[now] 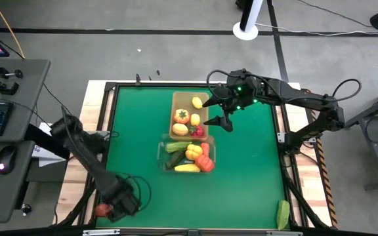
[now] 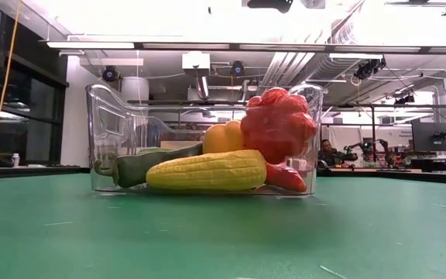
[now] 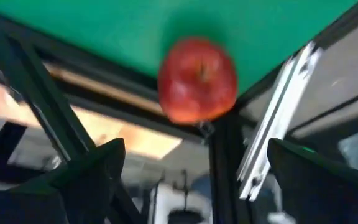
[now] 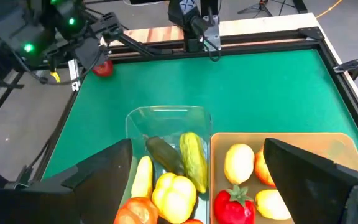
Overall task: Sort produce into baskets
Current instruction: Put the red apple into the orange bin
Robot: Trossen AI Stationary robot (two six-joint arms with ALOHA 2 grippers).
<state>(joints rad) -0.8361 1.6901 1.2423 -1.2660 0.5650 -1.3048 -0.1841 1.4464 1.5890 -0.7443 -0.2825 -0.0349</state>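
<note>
Right gripper [image 1: 219,113] spread above tan basket [image 1: 176,99]

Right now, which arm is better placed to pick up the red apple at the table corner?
Left. The left gripper hangs at the table's near-left corner with jaws open and the red apple right ahead of it. The right gripper is open over the tan basket, across the table.

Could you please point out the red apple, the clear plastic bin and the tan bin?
Round red toy apple [image 3: 197,79]: left wrist view, centre of its skin.
Clear transparent plastic bin [image 2: 114,124]: low view, bare side wall.
Tan opaque rectangular bin [image 1: 174,108]: high view, side rim.
</note>
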